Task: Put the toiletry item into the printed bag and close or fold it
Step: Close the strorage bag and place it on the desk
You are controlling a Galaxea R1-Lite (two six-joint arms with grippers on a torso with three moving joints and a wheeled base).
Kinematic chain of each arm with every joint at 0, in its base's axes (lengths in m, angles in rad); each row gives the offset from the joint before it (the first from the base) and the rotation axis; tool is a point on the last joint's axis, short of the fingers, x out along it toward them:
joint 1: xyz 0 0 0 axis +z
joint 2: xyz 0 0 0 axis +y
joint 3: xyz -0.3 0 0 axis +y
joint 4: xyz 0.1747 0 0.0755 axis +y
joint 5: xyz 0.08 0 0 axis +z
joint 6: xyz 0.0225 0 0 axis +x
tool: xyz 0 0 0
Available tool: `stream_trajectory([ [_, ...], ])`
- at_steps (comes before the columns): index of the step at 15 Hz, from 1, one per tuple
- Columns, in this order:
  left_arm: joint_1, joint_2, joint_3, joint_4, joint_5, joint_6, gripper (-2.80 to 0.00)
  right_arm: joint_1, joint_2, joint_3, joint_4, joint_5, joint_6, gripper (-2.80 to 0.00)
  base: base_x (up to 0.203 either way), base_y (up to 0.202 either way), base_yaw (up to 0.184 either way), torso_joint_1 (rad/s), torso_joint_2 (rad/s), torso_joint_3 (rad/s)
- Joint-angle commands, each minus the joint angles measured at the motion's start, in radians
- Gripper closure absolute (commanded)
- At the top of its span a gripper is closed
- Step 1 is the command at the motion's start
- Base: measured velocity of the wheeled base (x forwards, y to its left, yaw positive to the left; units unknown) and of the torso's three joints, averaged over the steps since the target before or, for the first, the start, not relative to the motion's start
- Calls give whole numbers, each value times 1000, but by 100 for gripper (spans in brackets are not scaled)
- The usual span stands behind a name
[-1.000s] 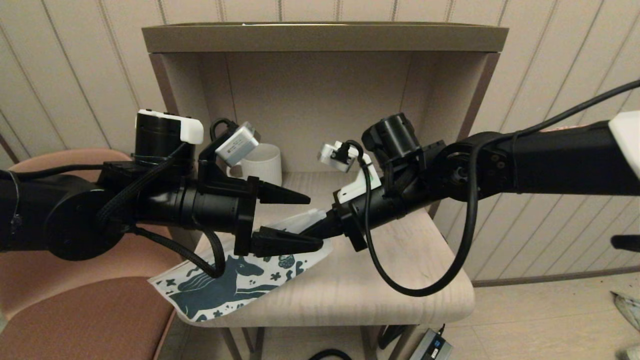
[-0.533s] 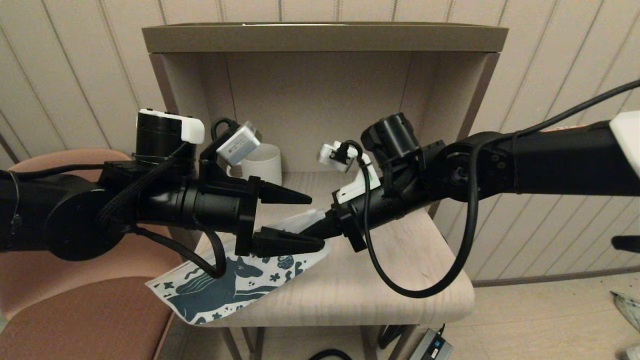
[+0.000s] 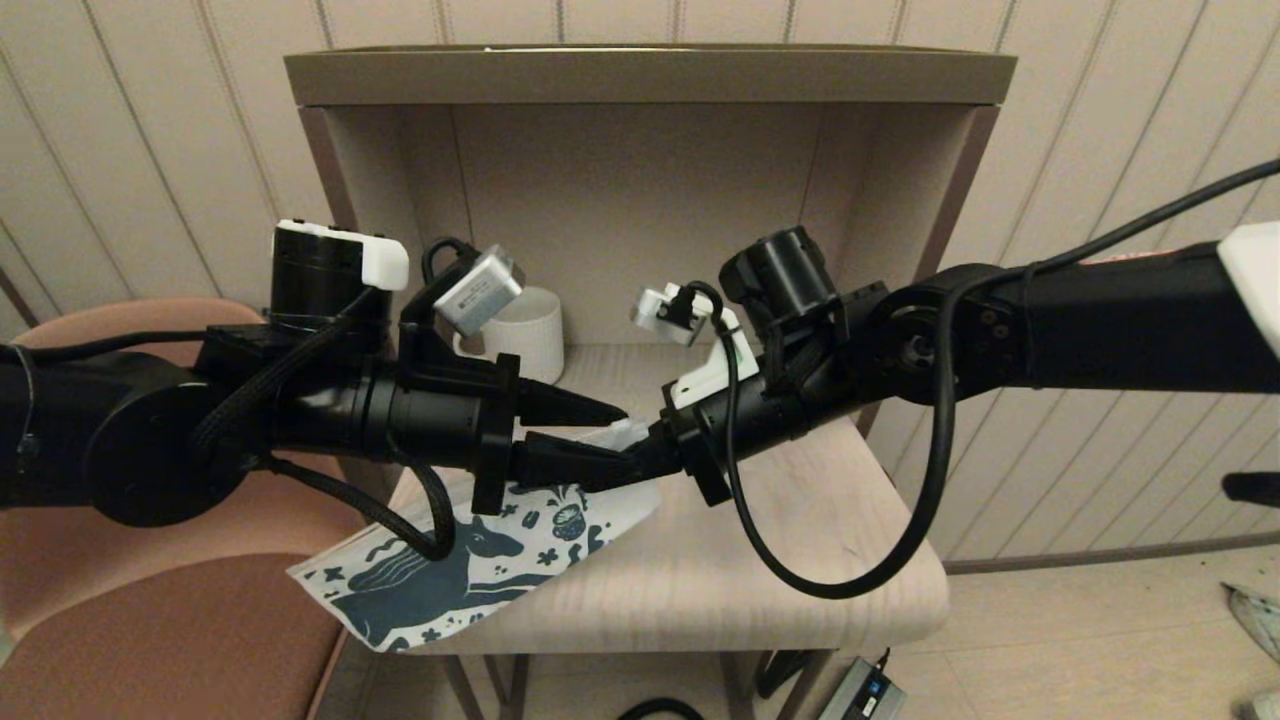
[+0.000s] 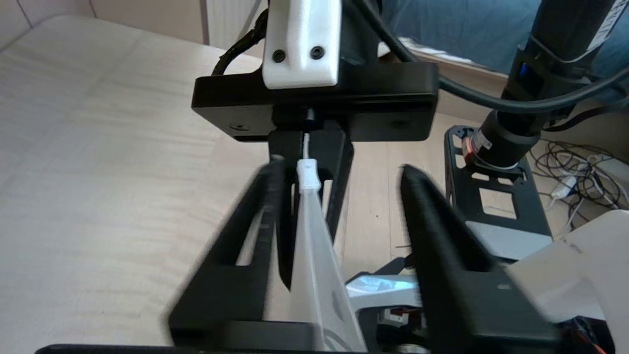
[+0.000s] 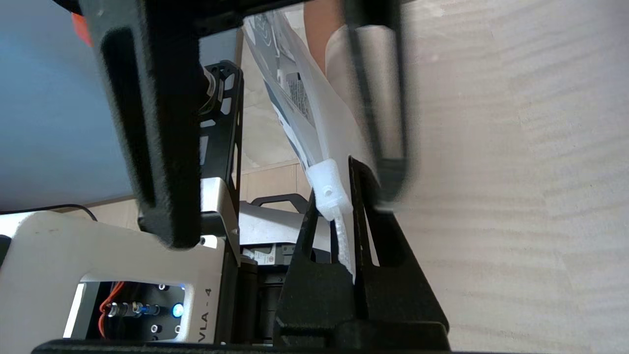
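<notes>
The printed bag (image 3: 450,570) lies on the wooden table (image 3: 800,560), its horse end hanging over the front left edge. My right gripper (image 3: 640,458) is shut on the raised upper edge of the bag (image 5: 314,108), just behind a white slider (image 5: 328,187). My left gripper (image 3: 625,437) faces it, open, with its fingers either side of the same edge. In the left wrist view the bag (image 4: 319,275) and the slider (image 4: 308,176) stand between the left gripper's (image 4: 341,172) blurred fingers. The toiletry item is hidden.
A white ribbed mug (image 3: 525,330) stands at the back left of the table, inside a beige shelf niche (image 3: 650,75). A brown chair (image 3: 150,640) sits to the left. A power adapter (image 3: 860,690) lies on the floor below.
My left gripper's fingers have drawn much closer together around the bag's upper edge. The bag's hanging end has shifted slightly left. The right gripper has kept its hold.
</notes>
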Motion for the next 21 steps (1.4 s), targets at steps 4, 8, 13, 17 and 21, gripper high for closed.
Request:
stream_trajectory([
  [4, 1, -3, -5, -2, -6, -4, 0, -1, 3, 4, 2, 6, -2, 0, 0, 0, 0, 0, 0, 0],
  [8, 0, -2, -4, -2, -8, -3, 0, -1, 1, 6, 0, 6, -4, 0, 0, 0, 0, 0, 0, 0],
  [13, 0, -3, -9, 12, -3, -4, 0, -2, 1, 6, 2, 6, -5, 0, 0, 0, 0, 0, 0, 0],
  [17, 1, 5, -36, 48, 2, -10, 0, -5, -1, 9, 2, 6, -5, 0, 0, 0, 0, 0, 0, 0],
  [21, 1, 6, -43, 55, 3, -19, -280, -7, -1, 11, 2, 7, -5, 0, 0, 0, 0, 0, 0, 0],
])
